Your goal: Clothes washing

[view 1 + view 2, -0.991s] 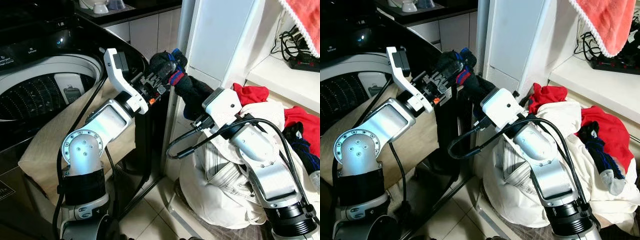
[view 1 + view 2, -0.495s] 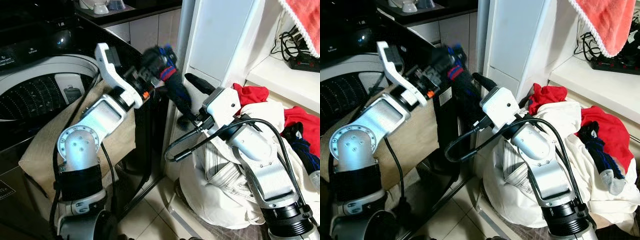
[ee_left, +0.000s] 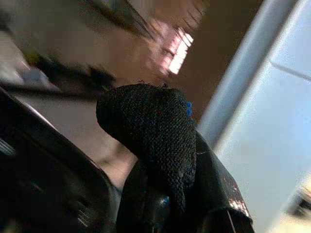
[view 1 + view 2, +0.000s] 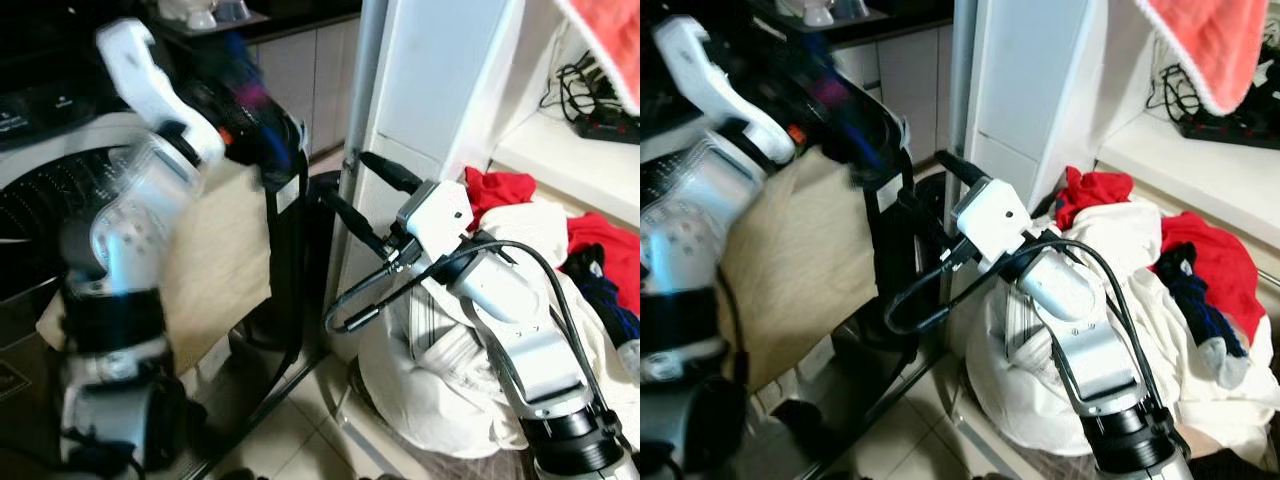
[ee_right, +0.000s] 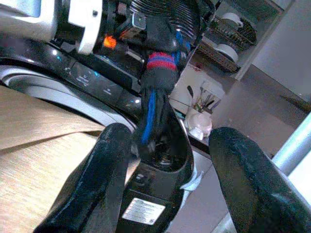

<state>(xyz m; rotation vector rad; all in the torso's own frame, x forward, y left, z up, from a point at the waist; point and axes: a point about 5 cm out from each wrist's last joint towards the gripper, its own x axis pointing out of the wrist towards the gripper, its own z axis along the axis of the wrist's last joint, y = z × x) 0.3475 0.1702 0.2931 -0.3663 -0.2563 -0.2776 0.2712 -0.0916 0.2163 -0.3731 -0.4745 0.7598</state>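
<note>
Coarse knit sock (image 3: 155,131), glossy washer (image 5: 97,85)

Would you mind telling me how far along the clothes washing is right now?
Done: a beige cloth already hangs over the washing machine's rim. In hand: the left tool holds a dark sock beside the machine; the right tool is open. Left: a pile of clothes waits on the right, including a red garment and another sock.

White cabinet (image 4: 440,70), pale tiled floor (image 4: 290,440), possibly a dish rack (image 5: 228,34) behind.
</note>
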